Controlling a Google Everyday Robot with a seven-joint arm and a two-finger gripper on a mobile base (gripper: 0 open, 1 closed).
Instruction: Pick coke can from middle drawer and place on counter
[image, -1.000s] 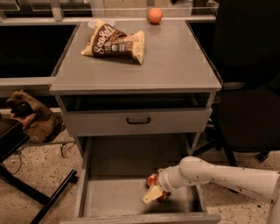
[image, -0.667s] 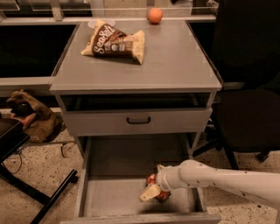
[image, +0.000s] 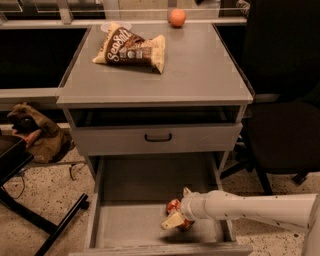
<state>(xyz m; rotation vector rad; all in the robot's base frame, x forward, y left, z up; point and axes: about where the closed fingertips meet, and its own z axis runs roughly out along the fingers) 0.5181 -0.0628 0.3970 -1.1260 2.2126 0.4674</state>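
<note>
The coke can (image: 173, 205), small and red, lies on the floor of the open middle drawer (image: 130, 222), towards its front right. My gripper (image: 179, 212) reaches in from the right at the end of the white arm (image: 250, 207). It sits right at the can and covers most of it. The counter (image: 200, 75) is the grey cabinet top above.
A chip bag (image: 131, 49) lies on the counter at the back left and an orange fruit (image: 176, 17) at the back edge. The upper drawer front (image: 157, 137) with a black handle is shut. A dark chair (image: 285, 115) stands to the right; a bag (image: 35, 135) lies left.
My gripper has turned a little inside the drawer, still right at the can. The can has stayed on the drawer floor.
</note>
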